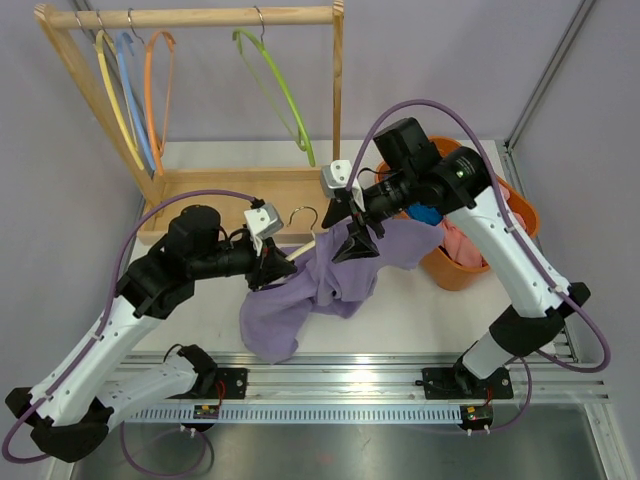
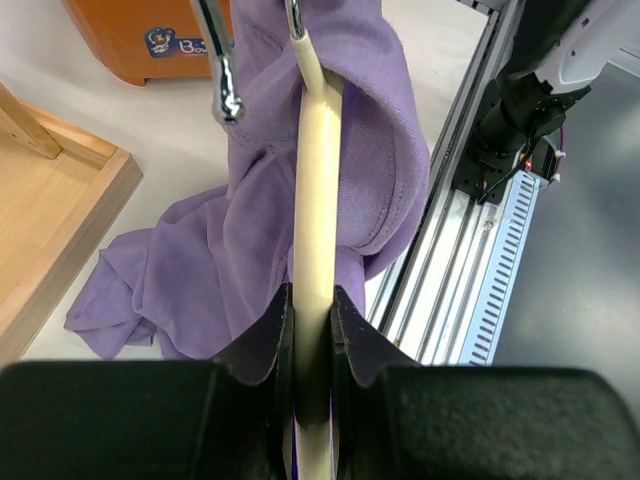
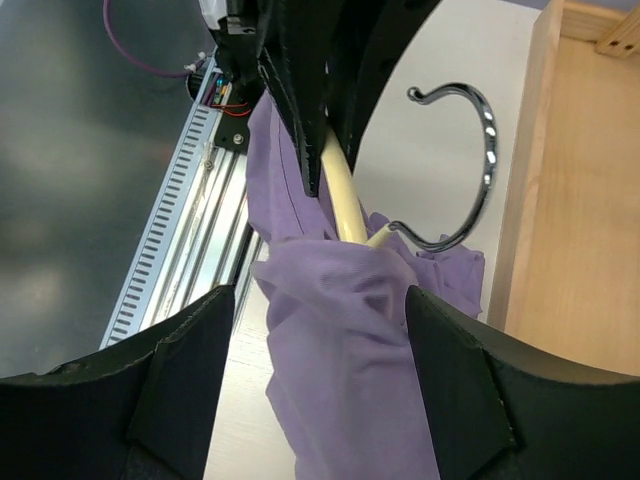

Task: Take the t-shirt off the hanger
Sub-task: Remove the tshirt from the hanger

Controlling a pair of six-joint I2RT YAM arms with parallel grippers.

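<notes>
One printed label (image 2: 168,44) was recorded in the left wrist view, on the side wall of the orange bin (image 2: 110,45). It was made up of a small blue emblem followed by blue letters. Only "Bo" could be read; the remainder was covered by the metal hanger hook (image 2: 224,75). No other legible text, brand, number or sign was found in any view.
</notes>
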